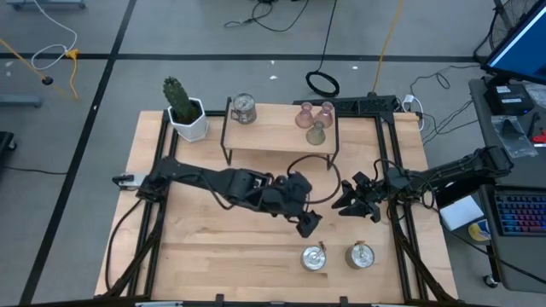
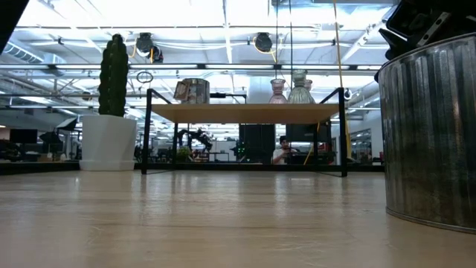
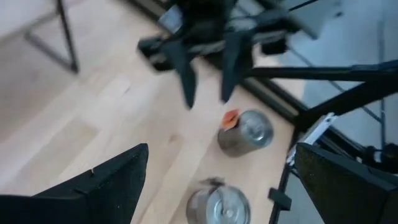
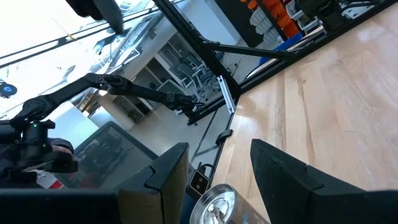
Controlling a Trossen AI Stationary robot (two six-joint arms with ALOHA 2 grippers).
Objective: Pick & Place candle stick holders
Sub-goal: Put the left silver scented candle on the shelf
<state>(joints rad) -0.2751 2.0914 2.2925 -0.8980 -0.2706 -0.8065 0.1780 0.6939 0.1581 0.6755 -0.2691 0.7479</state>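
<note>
Both open and empty: left hand (image 1: 309, 223), right hand (image 1: 348, 205), mid-counter (image 1: 213, 247), near two silver holders (image 1: 315, 257).

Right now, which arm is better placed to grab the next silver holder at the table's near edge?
Probably the left: its open gripper hovers high up, still short of the left silver holder. The right gripper, also open, points sideways, not down toward the right silver holder.

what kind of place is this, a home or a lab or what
Most likely a robotics lab or workshop. The wooden table sits in a black frame on a concrete floor strewn with cables, a keyboard lies on a bench beside it, and the low view shows industrial ceiling lights.
</note>
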